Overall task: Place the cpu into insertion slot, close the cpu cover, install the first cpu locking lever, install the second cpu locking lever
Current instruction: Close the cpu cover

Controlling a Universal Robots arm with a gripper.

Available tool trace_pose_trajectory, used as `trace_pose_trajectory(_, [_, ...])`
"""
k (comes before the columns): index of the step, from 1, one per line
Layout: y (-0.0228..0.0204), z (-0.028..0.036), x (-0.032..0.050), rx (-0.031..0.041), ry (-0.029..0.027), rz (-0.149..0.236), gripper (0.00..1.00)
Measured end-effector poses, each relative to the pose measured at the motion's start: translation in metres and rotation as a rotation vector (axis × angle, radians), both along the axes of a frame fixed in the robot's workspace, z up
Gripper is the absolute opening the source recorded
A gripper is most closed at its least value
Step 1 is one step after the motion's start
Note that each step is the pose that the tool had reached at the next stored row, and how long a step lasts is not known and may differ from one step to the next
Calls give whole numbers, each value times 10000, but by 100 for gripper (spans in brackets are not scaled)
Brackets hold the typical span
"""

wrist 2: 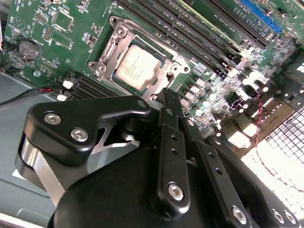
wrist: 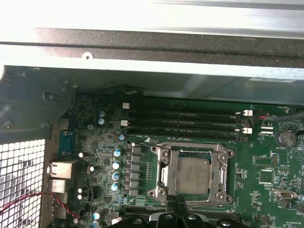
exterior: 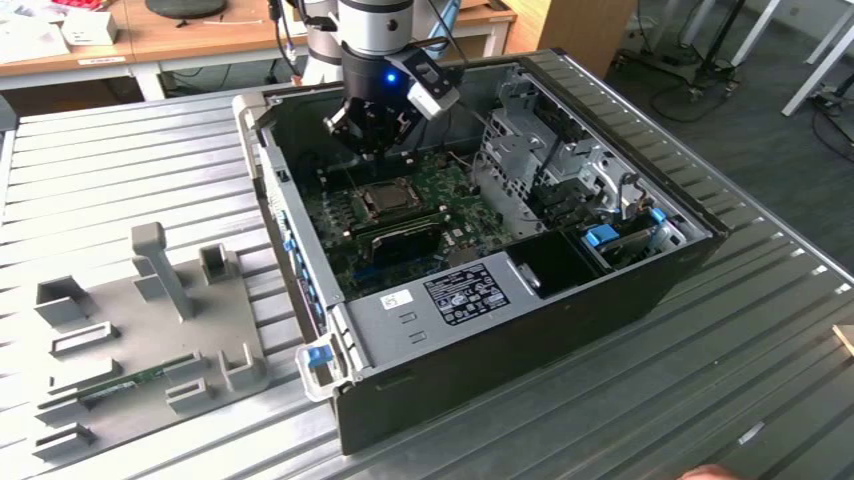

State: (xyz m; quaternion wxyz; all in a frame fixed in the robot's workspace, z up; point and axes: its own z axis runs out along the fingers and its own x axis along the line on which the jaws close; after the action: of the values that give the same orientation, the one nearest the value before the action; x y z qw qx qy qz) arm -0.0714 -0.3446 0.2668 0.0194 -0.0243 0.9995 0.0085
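cpu (wrist 2: 137, 66) is seated in the insertion slot (wrist 2: 151, 49), just ahead of the pincer (wrist: 176, 202) tips; cpu cover (wrist: 163, 173) lies flat around it; pincer's clenched shut with nothing in it; black memory slots (wrist: 185, 121) run beyond the socket, further from the pincer; it's all inside an open pc case (exterior: 467, 350)

I'm looking at a ribbed silver metal tabletop (exterior: 134, 170), its slats running across the exterior view. An open black computer case (exterior: 534, 350) lies on its side on the slats, open face up, towards the exterior view's right. Just beside the case, on the exterior view's left, a flat grey fixture plate (exterior: 127, 345) rests on the tabletop. It carries several upright grey holders, the tallest a post (exterior: 158, 268). A narrow green circuit strip (exterior: 127, 383) sits in one low holder on the plate.
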Motion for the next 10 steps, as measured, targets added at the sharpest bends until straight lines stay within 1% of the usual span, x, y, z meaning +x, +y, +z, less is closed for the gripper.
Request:
trace_pose_trajectory(4, [0, 0, 0, -1, 1, 124, 10])
trace_pose_trajectory(8, [0, 0, 0, -1, 1, 131, 10])
trace_pose_trajectory(9, [0, -1, 0, 0, 1, 120, 10])
trace_pose_trajectory(10, [0, -6, 0, 2, 0, 4, 10])
